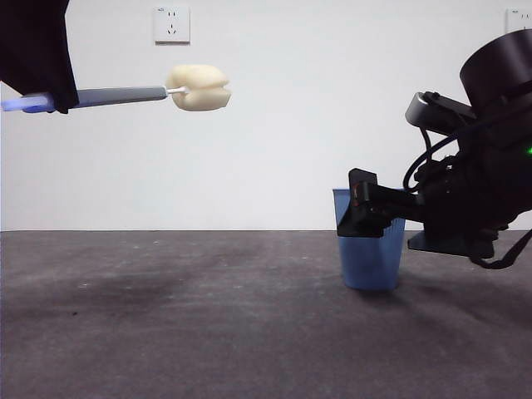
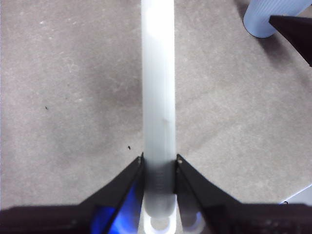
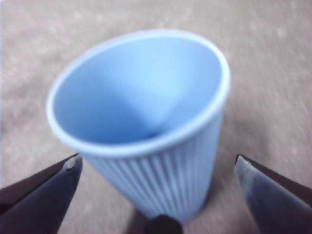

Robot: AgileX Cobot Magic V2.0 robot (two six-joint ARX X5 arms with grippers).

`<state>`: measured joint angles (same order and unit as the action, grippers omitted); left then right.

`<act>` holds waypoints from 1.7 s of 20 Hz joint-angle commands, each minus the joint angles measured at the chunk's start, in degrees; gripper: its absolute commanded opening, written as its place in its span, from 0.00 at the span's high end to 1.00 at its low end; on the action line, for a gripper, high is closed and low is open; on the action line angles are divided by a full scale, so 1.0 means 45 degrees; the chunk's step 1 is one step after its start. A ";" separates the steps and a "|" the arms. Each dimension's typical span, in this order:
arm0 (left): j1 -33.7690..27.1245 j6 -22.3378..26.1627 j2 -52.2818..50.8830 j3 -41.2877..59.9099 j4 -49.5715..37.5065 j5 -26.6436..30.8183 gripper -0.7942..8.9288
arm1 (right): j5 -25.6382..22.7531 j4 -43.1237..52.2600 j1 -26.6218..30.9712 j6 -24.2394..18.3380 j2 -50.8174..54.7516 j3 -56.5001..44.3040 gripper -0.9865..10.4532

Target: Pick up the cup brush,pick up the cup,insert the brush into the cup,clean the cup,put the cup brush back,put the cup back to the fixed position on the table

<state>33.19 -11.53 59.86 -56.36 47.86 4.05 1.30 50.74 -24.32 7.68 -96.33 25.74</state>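
The cup brush (image 1: 198, 88) hangs level high at the left, its cream sponge head pointing right. My left gripper (image 1: 41, 101) is shut on the grey handle; in the left wrist view the handle (image 2: 158, 87) runs straight out from between the jaws of the left gripper (image 2: 159, 158). The blue ribbed cup (image 1: 371, 262) stands upright on the table (image 1: 166, 316) at the right. My right gripper (image 1: 366, 212) is at its rim. In the right wrist view the cup (image 3: 146, 122) sits between the jaws of the open right gripper (image 3: 157, 162), which stand wide apart from its sides.
A white wall with a power socket (image 1: 171, 23) stands behind the table. In the left wrist view the cup (image 2: 265, 19) and a black tip of the right gripper (image 2: 292, 29) show to the right of the brush.
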 commanded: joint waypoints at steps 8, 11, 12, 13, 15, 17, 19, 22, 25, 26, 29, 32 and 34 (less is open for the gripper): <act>0.0049 0.0029 -0.0039 0.0010 -0.0049 0.0039 0.93 | 0.0000 0.1554 0.0000 -0.0350 -0.1579 0.0583 0.62; 0.0049 0.0029 -0.0039 0.0010 -0.0044 0.0039 0.93 | 0.0005 0.1540 0.0000 -0.0398 -0.1579 0.0583 0.84; 0.0049 0.0034 -0.0039 0.0010 -0.0044 0.0039 0.93 | 0.0010 0.1554 -0.0005 -0.0398 -0.1579 0.0583 0.92; 0.0049 0.0049 -0.0039 0.0010 -0.0039 0.0039 0.93 | 0.0024 0.1574 -0.0005 -0.0398 -0.1574 0.0583 0.93; 0.0049 0.0296 -0.0039 0.0010 0.0005 0.0029 0.93 | 0.0053 0.1443 -0.0034 -0.0389 -0.1413 0.0583 0.93; 0.0049 0.0680 -0.0039 0.0010 0.0155 0.0015 0.93 | 0.0044 0.0675 -0.0131 -0.0413 -0.0758 0.0583 0.93; 0.0049 0.1447 -0.0039 0.0010 0.0321 -0.0019 0.93 | 0.0029 -0.0704 -0.0223 -0.0782 0.0393 0.0583 0.93; 0.0044 0.2841 -0.0039 0.0010 0.0568 -0.0544 0.93 | -0.0058 -0.3682 -0.0447 -0.1608 0.2603 0.0612 0.93; 0.0034 0.4167 -0.0039 0.0010 0.0933 -0.1035 0.93 | -0.0782 -0.7854 -0.0918 -0.3041 0.4629 0.1078 0.93; 0.0034 0.4449 -0.0039 0.0010 0.1103 -0.1141 0.93 | -0.1117 -0.9360 -0.1146 -0.3701 0.5129 0.1389 0.93; 0.0049 0.5348 -0.0039 0.0010 0.1865 -0.1379 0.93 | -0.2584 -1.3124 -0.1865 -0.5722 0.5877 0.2579 0.93; 0.0058 0.6630 -0.0039 0.0010 0.3220 -0.1739 0.93 | -0.4342 -1.5620 -0.2545 -0.7893 0.5911 0.3696 0.93; 0.0107 0.6912 -0.0039 0.0010 0.3769 -0.1729 0.93 | -0.5391 -1.6383 -0.3026 -0.9520 0.5911 0.4075 0.93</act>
<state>33.43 17.54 59.86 -56.36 65.10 -3.49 -22.52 -23.14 -37.67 -29.45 -69.67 43.86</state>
